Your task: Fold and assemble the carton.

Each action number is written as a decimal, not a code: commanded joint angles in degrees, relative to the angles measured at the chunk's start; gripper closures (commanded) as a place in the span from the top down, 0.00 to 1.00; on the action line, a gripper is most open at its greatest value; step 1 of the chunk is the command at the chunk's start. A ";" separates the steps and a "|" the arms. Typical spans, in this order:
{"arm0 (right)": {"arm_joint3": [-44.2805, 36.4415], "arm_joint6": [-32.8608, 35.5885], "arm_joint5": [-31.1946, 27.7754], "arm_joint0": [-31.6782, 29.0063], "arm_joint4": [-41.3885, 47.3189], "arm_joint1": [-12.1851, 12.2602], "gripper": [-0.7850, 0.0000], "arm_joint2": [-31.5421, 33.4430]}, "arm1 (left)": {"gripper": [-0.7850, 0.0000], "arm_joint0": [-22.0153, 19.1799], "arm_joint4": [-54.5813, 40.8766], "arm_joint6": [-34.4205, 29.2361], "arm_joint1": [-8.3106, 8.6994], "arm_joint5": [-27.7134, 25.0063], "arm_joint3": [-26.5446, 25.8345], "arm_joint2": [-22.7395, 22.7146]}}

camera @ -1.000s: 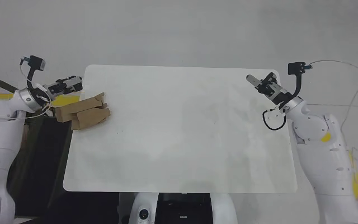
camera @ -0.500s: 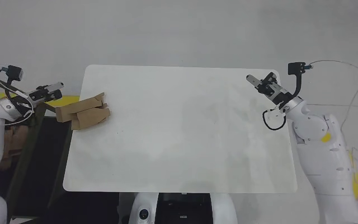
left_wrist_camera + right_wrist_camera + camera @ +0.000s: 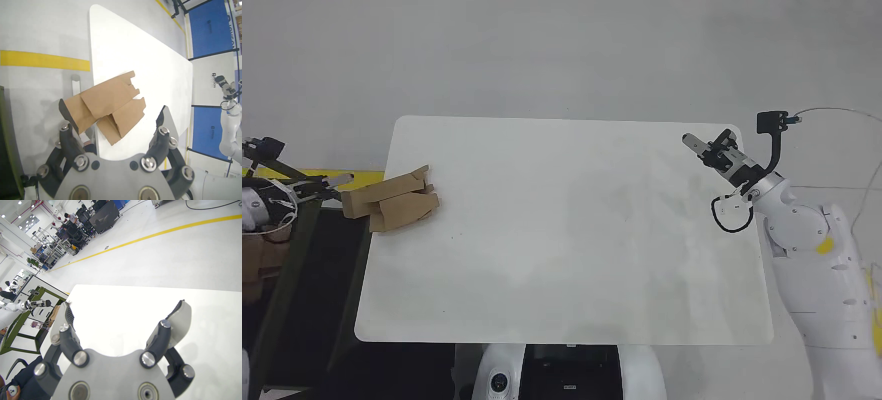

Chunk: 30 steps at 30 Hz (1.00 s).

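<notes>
The carton point(image 3: 392, 200) lies flat and unassembled at the left edge of the counter point(image 3: 572, 230). Part of it sticks out past that edge and the rest rests on the white top. The left end effector point(image 3: 342, 181) hangs just off the counter beside that overhanging end, its fingers spread wide and holding nothing. In its wrist view the carton point(image 3: 111, 98) sits framed between the two pads. The right end effector point(image 3: 700, 145) is at the far right corner, well apart from the cardboard, also wide and empty.

We judge the step in hand to be the first grasp. The overhanging end offers a free lip, so we would come in level with the counter and along the cardboard. One pad should go above and one below, closing on the doubled layers rather than on a single flap, which could bend or tear. Then the carton should be brought toward the middle, where both arms can work the folds.

The carton's long axis runs roughly across the counter from left to right, slightly skewed. Its notched flap ends point toward the counter's middle, and its plain end points outward at the left end effector.
</notes>
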 commanded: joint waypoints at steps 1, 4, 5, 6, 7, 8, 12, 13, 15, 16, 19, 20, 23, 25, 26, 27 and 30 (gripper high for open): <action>0.00 0.00 0.00 0.00 0.00 0.00 1.00 0.00 | 1.00 -1.08 1.75 0.33 -0.11 0.60 1.25 0.71; 0.00 0.00 0.00 0.00 0.00 0.00 1.00 0.00 | 1.00 -2.69 4.35 0.94 -0.28 1.53 3.18 1.80; 0.00 0.00 0.00 0.00 0.00 0.00 1.00 0.00 | 1.00 -3.16 5.38 0.90 -0.34 1.77 3.63 2.25; 0.00 0.00 0.00 0.00 0.00 0.00 1.00 0.00 | 1.00 -3.62 6.47 0.82 -0.40 2.05 4.11 2.73; 0.00 0.00 0.00 0.00 0.00 0.00 1.00 0.00 | 1.00 -4.09 7.59 0.90 -0.46 2.43 4.61 3.19; 0.00 0.00 0.00 0.00 0.00 0.00 1.00 0.00 | 1.00 -4.57 8.69 1.05 -0.54 3.06 5.07 3.69; 0.00 0.00 0.00 0.00 0.00 0.00 1.00 0.00 | 1.00 -6.36 12.46 1.53 -1.14 5.78 6.65 5.87; 0.00 0.00 0.00 0.00 0.00 0.00 1.00 0.00 | 1.00 -6.82 13.51 1.76 -1.30 6.51 7.04 6.44; 0.00 0.00 0.00 0.00 0.00 0.00 1.00 0.00 | 1.00 -7.77 16.05 3.53 -1.61 8.29 7.70 7.52; 0.00 0.00 0.00 0.00 0.00 0.00 1.00 0.00 | 1.00 -8.15 16.13 3.82 -1.85 8.56 8.14 7.88; 0.00 0.00 0.00 0.00 0.00 0.00 1.00 0.00 | 1.00 -9.24 17.97 4.59 -2.44 9.58 9.30 9.26; 0.00 0.00 0.00 0.00 0.00 0.00 1.00 0.00 | 1.00 -9.56 18.18 4.79 -2.68 9.72 9.69 9.65; 0.00 0.00 0.00 0.00 0.00 0.00 1.00 0.00 | 1.00 -10.59 18.66 5.08 -3.34 10.23 11.05 10.66; 0.00 0.00 0.00 0.00 0.00 0.00 1.00 0.00 | 1.00 -11.26 19.08 5.40 -3.75 10.48 11.91 11.28; 0.00 0.00 0.00 0.00 0.00 0.00 1.00 0.00 | 1.00 -11.58 19.20 5.44 -3.94 10.52 12.33 11.55; 0.00 0.00 0.00 0.00 0.00 0.00 1.00 0.00 | 0.87 -11.91 19.38 5.51 -4.12 10.64 12.79 11.81; 0.00 0.00 0.00 0.00 0.00 0.00 1.00 0.00 | 0.28 -12.81 20.20 5.93 -4.59 10.90 14.01 12.58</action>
